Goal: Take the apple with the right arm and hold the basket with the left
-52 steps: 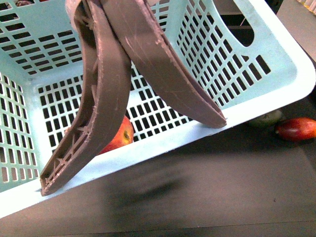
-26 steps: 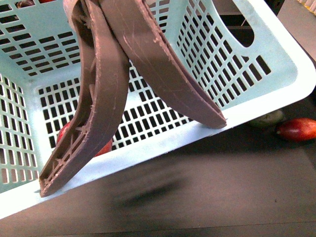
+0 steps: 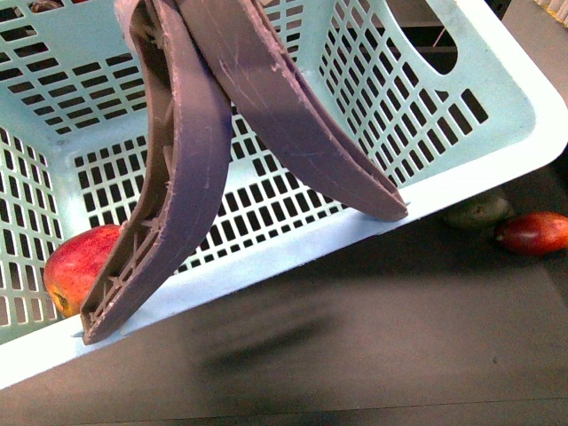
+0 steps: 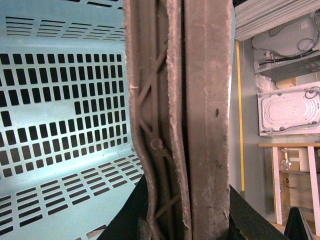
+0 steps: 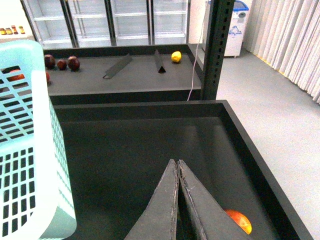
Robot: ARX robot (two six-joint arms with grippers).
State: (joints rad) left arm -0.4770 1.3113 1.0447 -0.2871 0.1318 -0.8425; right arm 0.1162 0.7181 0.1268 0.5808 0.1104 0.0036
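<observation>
The pale turquoise basket (image 3: 479, 115) hangs tilted above the dark table and fills most of the front view. Its two brown swing handles (image 3: 266, 115) are drawn together. My left gripper (image 4: 185, 220) is shut on those handles (image 4: 200, 100), with the basket's lattice floor (image 4: 60, 100) beyond it. The red and yellow apple (image 3: 78, 266) lies inside the basket, in its low near-left corner, partly behind a handle. My right gripper (image 5: 178, 162) is shut and empty above the dark tray, beside the basket (image 5: 25, 150).
An oblong dark red fruit (image 3: 532, 232) and a green avocado (image 3: 477, 211) lie on the table to the right of the basket. A round orange-red fruit (image 5: 239, 220) lies by the tray's wall (image 5: 260, 165), partly behind my right finger. A black post (image 5: 217, 50) stands beyond.
The apple has rolled left inside the basket, from behind the handle to the near-left corner. The basket has shifted slightly. The fruits on the table have not moved.
</observation>
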